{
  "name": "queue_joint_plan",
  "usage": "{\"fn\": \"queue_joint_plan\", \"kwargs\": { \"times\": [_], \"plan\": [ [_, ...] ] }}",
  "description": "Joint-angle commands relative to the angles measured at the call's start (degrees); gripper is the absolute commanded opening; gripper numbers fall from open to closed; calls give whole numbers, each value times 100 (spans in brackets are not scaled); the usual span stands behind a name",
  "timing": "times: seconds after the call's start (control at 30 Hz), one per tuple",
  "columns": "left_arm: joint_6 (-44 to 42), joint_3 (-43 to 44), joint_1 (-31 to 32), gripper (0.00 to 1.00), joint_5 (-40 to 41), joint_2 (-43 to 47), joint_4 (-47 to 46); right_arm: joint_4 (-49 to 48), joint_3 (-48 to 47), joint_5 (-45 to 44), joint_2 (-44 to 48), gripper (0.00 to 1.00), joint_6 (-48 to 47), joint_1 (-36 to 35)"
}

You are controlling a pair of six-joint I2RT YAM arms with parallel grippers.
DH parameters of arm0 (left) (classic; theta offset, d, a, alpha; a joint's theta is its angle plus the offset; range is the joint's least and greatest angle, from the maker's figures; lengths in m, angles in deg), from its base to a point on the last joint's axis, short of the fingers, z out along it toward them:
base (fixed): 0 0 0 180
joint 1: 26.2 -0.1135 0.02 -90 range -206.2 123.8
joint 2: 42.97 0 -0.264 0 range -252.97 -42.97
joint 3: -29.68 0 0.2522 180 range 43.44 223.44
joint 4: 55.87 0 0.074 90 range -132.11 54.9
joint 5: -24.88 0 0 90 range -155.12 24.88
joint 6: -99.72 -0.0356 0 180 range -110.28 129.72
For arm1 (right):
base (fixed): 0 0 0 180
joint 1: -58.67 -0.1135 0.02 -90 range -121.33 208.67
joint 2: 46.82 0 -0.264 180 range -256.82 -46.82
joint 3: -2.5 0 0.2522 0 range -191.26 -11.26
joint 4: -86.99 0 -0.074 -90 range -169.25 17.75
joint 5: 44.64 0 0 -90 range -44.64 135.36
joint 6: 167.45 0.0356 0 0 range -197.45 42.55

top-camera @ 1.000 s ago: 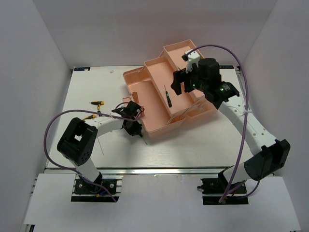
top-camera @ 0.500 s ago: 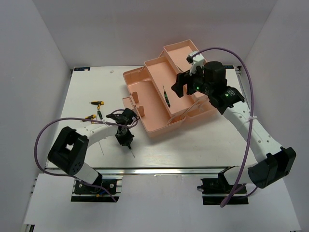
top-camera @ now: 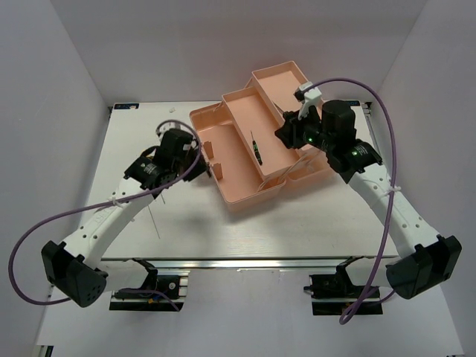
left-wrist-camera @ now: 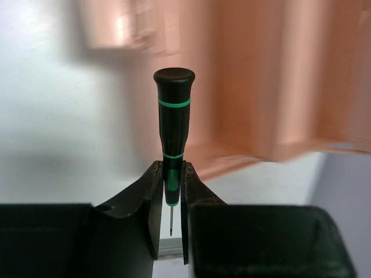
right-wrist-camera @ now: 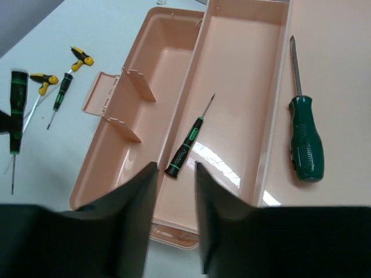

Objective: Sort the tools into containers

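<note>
My left gripper [left-wrist-camera: 171,185] is shut on the lower handle of a dark screwdriver with green bands [left-wrist-camera: 173,124], held upright above the table left of the salmon-pink toolbox [top-camera: 245,195]. The right wrist view shows that same held screwdriver [right-wrist-camera: 17,101] at its far left. My right gripper [right-wrist-camera: 175,165] hovers over the toolbox's middle tray, jaws apart with nothing between them. In that tray lies a slim dark green screwdriver [right-wrist-camera: 185,145]. A larger green-handled screwdriver [right-wrist-camera: 306,136] lies in the tray to its right.
Two yellow-handled screwdrivers [right-wrist-camera: 81,57] [right-wrist-camera: 43,78] and a slim green one [right-wrist-camera: 61,92] lie on the white table left of the toolbox. A hinged flap [right-wrist-camera: 113,107] sticks out from the toolbox's left compartment. The left arm [top-camera: 119,204] stretches across the table's left half.
My left arm has risen from the table in front of the toolbox and swung back-left, carrying the screwdriver. My right gripper's jaws have narrowed and it has shifted slightly right.
</note>
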Motion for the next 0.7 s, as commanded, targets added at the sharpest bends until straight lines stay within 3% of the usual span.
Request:
{"fn": "queue_joint_plan", "kwargs": {
  "times": [0.0, 0.03, 0.07, 0.2, 0.37, 0.5, 0.53, 0.67],
  "plan": [
    [-288, 870, 31, 0, -732, -313, -1322, -373, 158, 160, 317, 29, -5, 197],
    [-271, 1109, 31, 0, -881, -550, -1524, -399, 211, 248, 353, 6, -5, 329],
    [-262, 1311, 31, 0, -1005, -1083, -2022, -399, 289, 353, 388, 0, -5, 391],
    [-86, 2444, 31, 0, -1506, -2611, -2966, -513, 562, 495, 633, 0, -5, 541],
    [-94, 4370, 49, 0, -1543, -4163, -2363, -531, 826, 363, 967, 3, -216, 629],
    [-235, 5057, 58, 28, -1498, -4779, -1860, -583, 1002, 345, 1126, 19, -208, 690],
    [-331, 5127, 49, 40, -1489, -4806, -1816, -601, 1054, 363, 1144, 20, -207, 716],
    [-674, 5566, 14, 50, -1445, -4841, -1343, -663, 1151, 459, 1188, 26, -242, 725]
  ]
}}
